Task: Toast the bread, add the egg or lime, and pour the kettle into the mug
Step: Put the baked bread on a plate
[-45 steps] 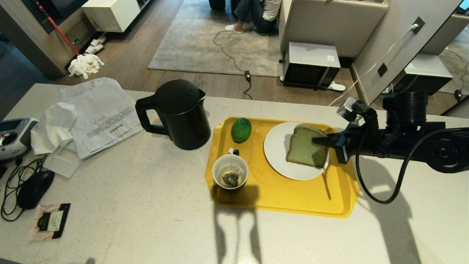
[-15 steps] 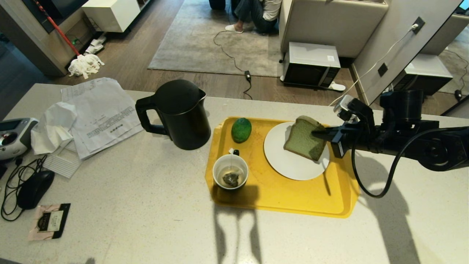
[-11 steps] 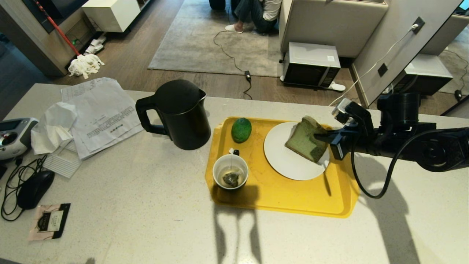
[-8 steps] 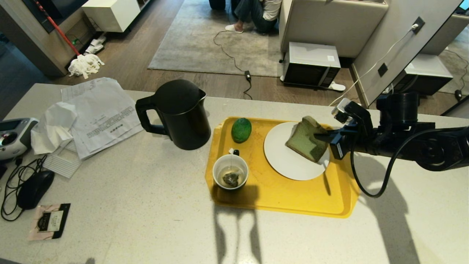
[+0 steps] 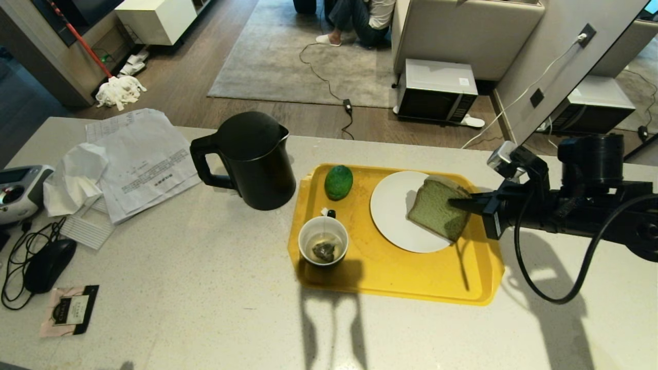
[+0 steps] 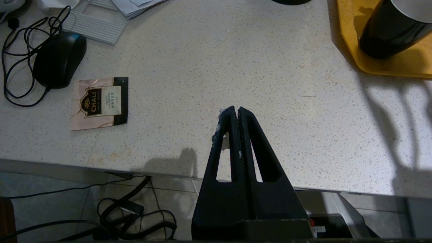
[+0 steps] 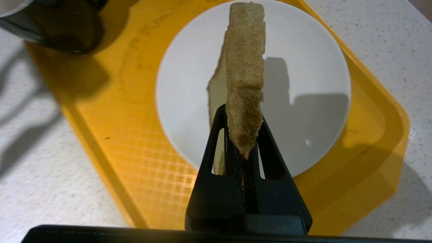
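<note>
The pale green bread point(image 5: 434, 213) hangs tilted over the right rim of the white plate point(image 5: 390, 205), and my right gripper point(image 5: 455, 203) is shut on its right edge. In the right wrist view the slice point(image 7: 245, 60) stands edge-on, pinched by the gripper point(image 7: 241, 116) above the plate point(image 7: 303, 84). Also on the yellow tray point(image 5: 390, 280) are the dark green lime point(image 5: 338, 182) and the mug point(image 5: 323, 241), which holds a tea bag. Left of the tray stands the black kettle point(image 5: 254, 159). My left gripper point(image 6: 235, 109) is shut and empty over the counter's near edge. The egg is out of view.
Papers and a crumpled tissue point(image 5: 133, 159) lie at the counter's left, with a mouse point(image 5: 49, 264), a tea sachet point(image 5: 69, 310) and a grey device point(image 5: 15, 192). A microwave point(image 5: 437, 90) sits on the floor beyond the counter. A person sits on the far rug.
My right gripper has lifted the bread off the plate and carried it to the right, so the slice now overhangs the plate's right rim. The left arm has not moved.
</note>
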Motion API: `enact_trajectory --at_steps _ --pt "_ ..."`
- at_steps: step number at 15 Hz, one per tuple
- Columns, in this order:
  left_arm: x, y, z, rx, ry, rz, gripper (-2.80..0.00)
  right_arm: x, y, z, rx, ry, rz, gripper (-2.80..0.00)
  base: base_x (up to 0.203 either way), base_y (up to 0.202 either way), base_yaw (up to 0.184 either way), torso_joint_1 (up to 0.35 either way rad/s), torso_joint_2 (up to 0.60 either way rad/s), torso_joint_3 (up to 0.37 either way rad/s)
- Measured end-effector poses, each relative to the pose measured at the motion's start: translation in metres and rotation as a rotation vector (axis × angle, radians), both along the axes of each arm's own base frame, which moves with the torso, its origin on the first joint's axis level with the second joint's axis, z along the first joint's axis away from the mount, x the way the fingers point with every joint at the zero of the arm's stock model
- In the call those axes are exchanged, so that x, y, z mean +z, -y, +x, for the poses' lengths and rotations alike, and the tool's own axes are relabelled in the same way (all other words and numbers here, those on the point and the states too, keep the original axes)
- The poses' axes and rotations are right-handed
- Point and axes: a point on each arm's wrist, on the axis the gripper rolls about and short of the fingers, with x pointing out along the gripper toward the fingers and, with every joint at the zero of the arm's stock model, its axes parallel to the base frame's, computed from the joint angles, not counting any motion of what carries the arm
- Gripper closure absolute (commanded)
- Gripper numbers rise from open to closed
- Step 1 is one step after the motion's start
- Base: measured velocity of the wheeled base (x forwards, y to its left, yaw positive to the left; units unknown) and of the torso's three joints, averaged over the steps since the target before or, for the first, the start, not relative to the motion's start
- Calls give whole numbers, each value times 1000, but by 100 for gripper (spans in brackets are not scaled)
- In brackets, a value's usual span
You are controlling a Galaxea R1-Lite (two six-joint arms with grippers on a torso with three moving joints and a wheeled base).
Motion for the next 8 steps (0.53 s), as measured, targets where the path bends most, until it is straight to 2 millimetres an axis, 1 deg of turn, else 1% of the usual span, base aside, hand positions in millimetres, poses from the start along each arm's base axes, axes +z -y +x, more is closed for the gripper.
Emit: enact_trajectory --at_steps 4,8 --pt "0 0 0 0 0 0 0 6 1 -22 27 45 26 0 0 0 0 0 0 0" --pt "0 0 0 0 0 0 0 1 -5 -29 86 18 45 0 0 0 0 0 0 0"
